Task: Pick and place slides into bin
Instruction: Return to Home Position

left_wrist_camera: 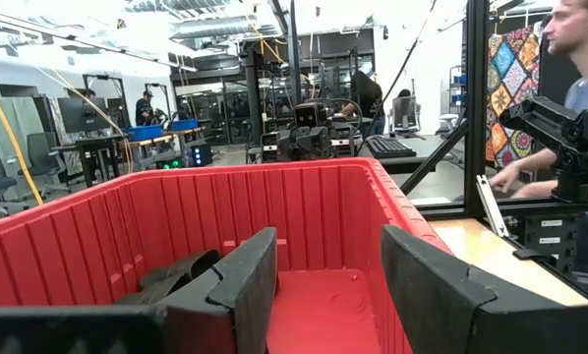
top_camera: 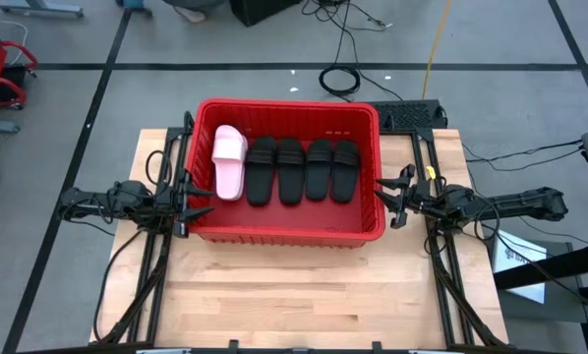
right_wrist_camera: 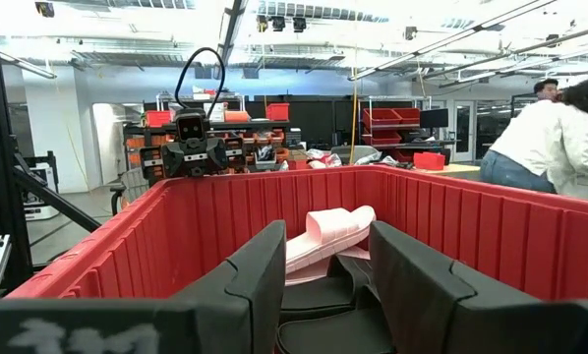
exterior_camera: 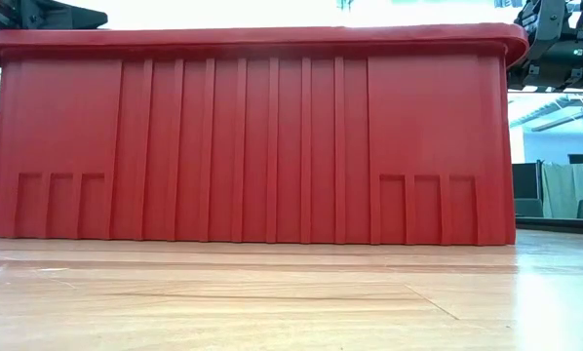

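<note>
The red bin stands on the far half of the wooden table. Inside it several black slides lie side by side, straps up. Two light pink slides, one on top of the other, sit at their left end, and in the right wrist view the upper pink slide lies tilted beyond the black ones. My left gripper hovers at the bin's left wall, open and empty, its fingers pointing level over the rim. My right gripper hovers at the bin's right wall, also open and empty, its fingers pointing level into the bin.
The bin's near wall fills the low view. Bare table lies between the bin and the near edge. A white sheet lies off the table's right side. People are in the room beyond, and cables lie on the floor behind.
</note>
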